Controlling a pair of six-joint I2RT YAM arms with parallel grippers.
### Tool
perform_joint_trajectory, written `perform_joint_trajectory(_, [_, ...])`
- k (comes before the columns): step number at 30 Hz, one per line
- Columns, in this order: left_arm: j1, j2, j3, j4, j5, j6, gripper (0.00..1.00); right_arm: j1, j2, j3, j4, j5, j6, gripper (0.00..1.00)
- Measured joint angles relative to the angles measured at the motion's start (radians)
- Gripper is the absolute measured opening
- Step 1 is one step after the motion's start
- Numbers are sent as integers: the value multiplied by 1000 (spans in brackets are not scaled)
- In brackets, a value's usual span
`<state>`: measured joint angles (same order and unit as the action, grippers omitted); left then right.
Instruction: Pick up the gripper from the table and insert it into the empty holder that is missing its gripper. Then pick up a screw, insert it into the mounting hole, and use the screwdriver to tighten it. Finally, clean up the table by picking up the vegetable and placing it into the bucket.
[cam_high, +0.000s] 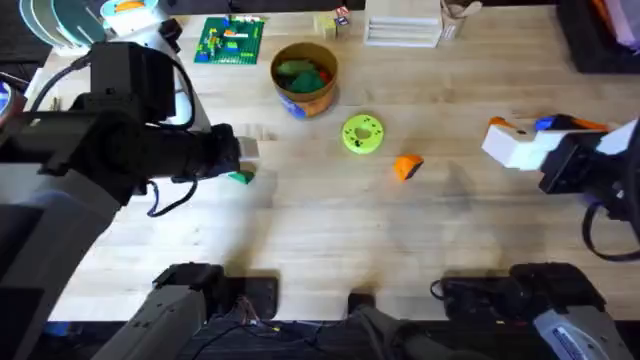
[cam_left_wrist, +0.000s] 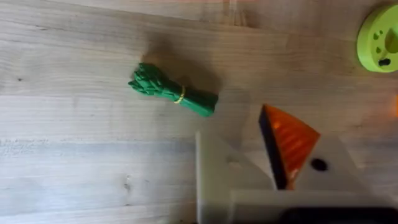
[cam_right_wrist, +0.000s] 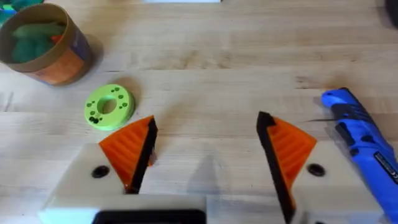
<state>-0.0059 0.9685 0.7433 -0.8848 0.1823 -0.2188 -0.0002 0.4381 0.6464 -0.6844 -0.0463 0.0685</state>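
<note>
The orange gripper piece (cam_high: 407, 167) lies on the table right of centre. My left gripper (cam_high: 245, 150) hovers just above the green vegetable (cam_high: 240, 178) (cam_left_wrist: 174, 92). In the left wrist view its white holder (cam_left_wrist: 217, 168) is bare, beside an orange ribbed pad (cam_left_wrist: 291, 144). Far right, my right gripper (cam_high: 505, 143) (cam_right_wrist: 205, 155) is open and holds nothing. The blue screwdriver (cam_high: 556, 122) (cam_right_wrist: 364, 146) lies beside it. The tan bucket (cam_high: 303, 75) (cam_right_wrist: 43, 43) holds green toys. Whether the dark bits on the yellow-green disc (cam_high: 362, 133) (cam_right_wrist: 109, 107) are screws is unclear.
A green brick plate (cam_high: 230, 40), small blocks (cam_high: 330, 22) and a white box (cam_high: 402, 25) line the far edge. Bare wood stretches along the front between the two arm bases.
</note>
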Motion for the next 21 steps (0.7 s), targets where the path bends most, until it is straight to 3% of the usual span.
perform_joint_trajectory(1, [0,5,0,3,4,0,166,0,0,0,-1,0,0,991])
perform_joint_trajectory(2, [-1,7,0,7,6,4,208,0,0,0,-7,0,0,991])
perform_joint_trajectory(6, [-3,7,0,55,20,1,838,0,0,0,-70,0,0,991])
perform_joint_trajectory(7, [-7,5,0,78,32,1,953,0,0,0,-88,0,0,991])
perform_joint_trajectory(10, [-50,-10,5,166,67,6,993,0,0,0,-155,0,3,991])
perform_joint_trajectory(18, [-288,-138,79,355,111,38,996,0,0,0,-404,0,3,991])
perform_joint_trajectory(21, [-354,-196,85,384,116,45,995,0,0,0,-414,0,3,991])
